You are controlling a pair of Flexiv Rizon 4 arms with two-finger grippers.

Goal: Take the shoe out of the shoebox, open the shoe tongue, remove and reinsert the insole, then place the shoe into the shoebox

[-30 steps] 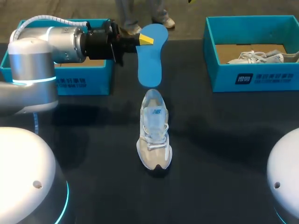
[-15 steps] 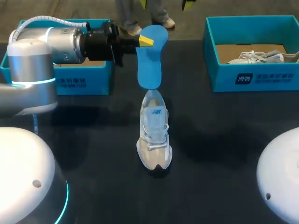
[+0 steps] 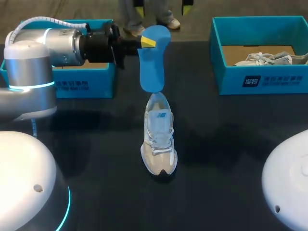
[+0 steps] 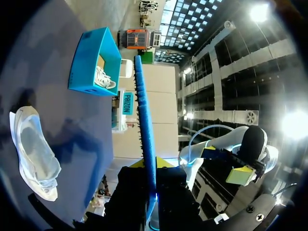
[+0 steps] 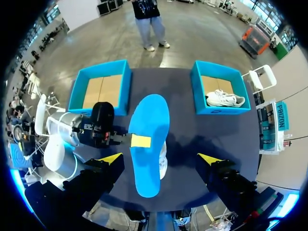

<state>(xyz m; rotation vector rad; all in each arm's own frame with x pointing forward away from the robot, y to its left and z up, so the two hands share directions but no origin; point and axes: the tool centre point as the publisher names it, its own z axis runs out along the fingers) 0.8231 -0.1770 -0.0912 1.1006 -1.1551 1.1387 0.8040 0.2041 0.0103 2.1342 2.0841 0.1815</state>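
Shoe [image 3: 159,137] sits in the middle of the dark bench [image 3: 96,144], pale and laced. Over the shoe's far end is the blue insole [image 3: 153,60], with the left gripper [image 3: 147,42] clenched on it, 2 fingers pinching its upper part. I cannot tell whether the insole's lower tip touches the shoe. Left of the shoe, beyond the left arm [image 3: 33,62], stands 1 teal shoebox [image 3: 82,84]. Right of the shoe, the other shoebox [image 3: 260,79] holds another shoe [image 3: 262,58]. High above the shoe the right gripper [image 5: 160,158] looks straight down, fingers spread wide and grasping nothing.
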